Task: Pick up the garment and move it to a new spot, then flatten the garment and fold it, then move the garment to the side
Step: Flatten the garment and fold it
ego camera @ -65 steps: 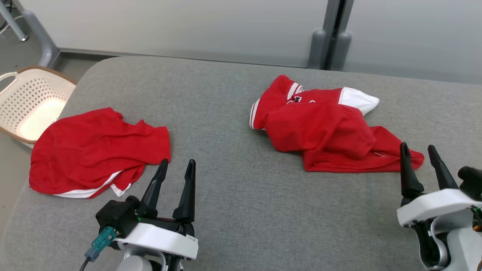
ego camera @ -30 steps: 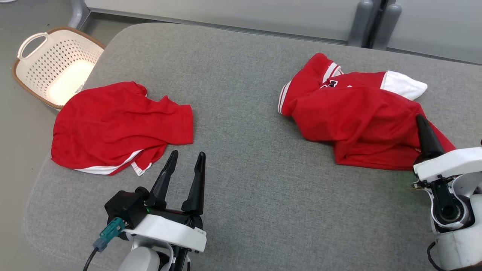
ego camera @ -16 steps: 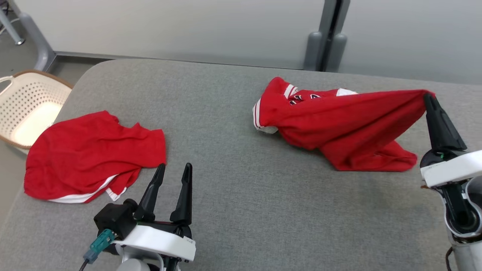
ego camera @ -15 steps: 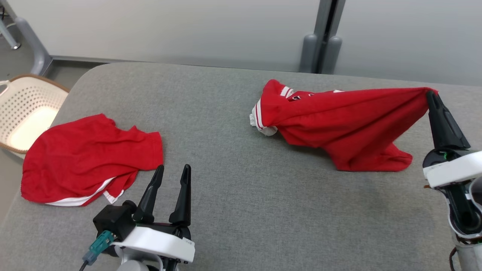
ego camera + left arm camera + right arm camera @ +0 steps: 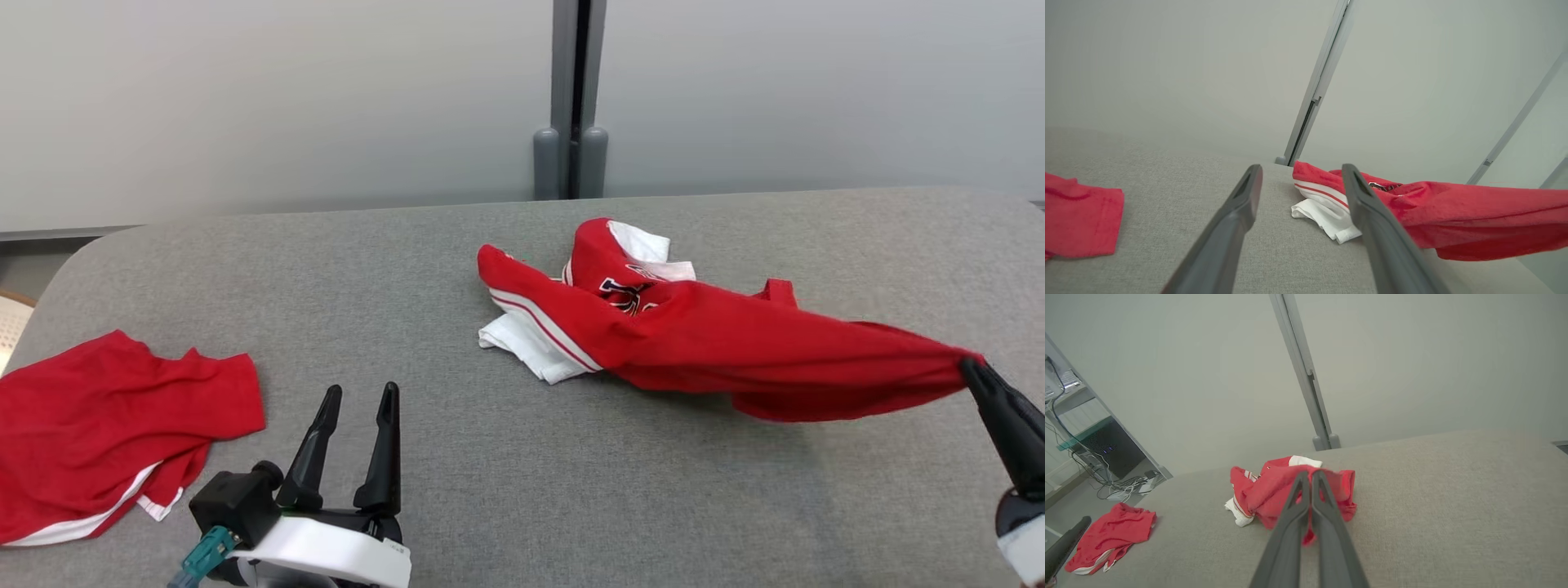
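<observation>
garment (image 5: pixel 735 347) — red, white-trimmed, bunched | stretched left-right, right end lifted | right gripper (image 5: pixel 976 374) — pinched on that end

The grey fabric-covered table (image 5: pixel 408 269) bears a red-and-white garment (image 5: pixel 653 335) mid-right and a red cloth (image 5: pixel 106 425) far left.

So apart from the main action there's a pair of red shorts (image 5: pixel 106 425) with white trim lying crumpled at the left end of the grey fabric-covered table (image 5: pixel 506 506), and a sliver of a cream basket (image 5: pixel 6 331) just off that edge. Behind it are pale wall panels (image 5: pixel 245 98) split by a grey post (image 5: pixel 571 98). The right wrist view catches a tangle of cables (image 5: pixel 1122 488) on the floor by a dark computer case (image 5: pixel 1106 451).
</observation>
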`<state>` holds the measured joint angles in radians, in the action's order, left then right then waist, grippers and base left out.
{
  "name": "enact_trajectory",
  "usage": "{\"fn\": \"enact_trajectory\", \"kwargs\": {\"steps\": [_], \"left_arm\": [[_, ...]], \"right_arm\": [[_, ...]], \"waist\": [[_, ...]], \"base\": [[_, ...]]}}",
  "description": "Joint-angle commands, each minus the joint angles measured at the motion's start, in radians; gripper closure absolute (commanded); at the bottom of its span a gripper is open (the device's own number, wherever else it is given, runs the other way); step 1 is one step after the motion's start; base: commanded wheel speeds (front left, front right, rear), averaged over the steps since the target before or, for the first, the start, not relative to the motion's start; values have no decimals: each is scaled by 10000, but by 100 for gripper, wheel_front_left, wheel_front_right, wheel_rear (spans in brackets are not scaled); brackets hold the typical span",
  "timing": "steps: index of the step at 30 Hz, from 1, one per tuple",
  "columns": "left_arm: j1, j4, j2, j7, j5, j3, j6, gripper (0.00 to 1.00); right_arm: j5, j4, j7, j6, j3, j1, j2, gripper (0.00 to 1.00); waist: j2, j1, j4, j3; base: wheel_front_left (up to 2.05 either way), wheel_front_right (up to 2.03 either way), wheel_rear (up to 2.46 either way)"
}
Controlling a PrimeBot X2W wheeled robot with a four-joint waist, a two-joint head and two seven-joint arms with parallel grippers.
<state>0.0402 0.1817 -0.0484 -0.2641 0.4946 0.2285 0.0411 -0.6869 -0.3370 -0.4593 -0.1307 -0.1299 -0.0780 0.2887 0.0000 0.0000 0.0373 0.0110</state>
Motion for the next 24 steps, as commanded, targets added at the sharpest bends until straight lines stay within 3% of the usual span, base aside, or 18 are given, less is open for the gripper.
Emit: {"fn": "enact_trajectory", "kwargs": {"steps": [1,9,10,11,18,24], "left_arm": [[-8,50,-42,-5,2,-7,66,0],[292,134,-39,-5,78,110,110,0],[323,130,-38,-5,78,137,116,0],[337,128,-39,-5,76,164,124,0],[505,215,-35,-5,-78,209,167,0],[562,152,-38,-5,-167,171,195,0]], "right_arm": [[-43,-268,-438,0,-302,-356,-75,100],[294,-14,-2642,0,-822,-1939,-530,100],[605,109,-2511,0,-866,-1905,-491,58],[866,291,-2367,0,-867,-1848,-496,0],[1650,837,68,0,-635,-445,-790,0],[1671,1159,2458,0,352,699,-685,0]], "waist": [[0,0,-217,11],[0,0,-339,106],[0,0,-325,141],[0,0,-308,172],[0,0,24,395],[0,0,464,503]], "base": [[0,0,0],[0,0,0],[0,0,0],[0,0,0],[0,0,0],[0,0,0]]}}
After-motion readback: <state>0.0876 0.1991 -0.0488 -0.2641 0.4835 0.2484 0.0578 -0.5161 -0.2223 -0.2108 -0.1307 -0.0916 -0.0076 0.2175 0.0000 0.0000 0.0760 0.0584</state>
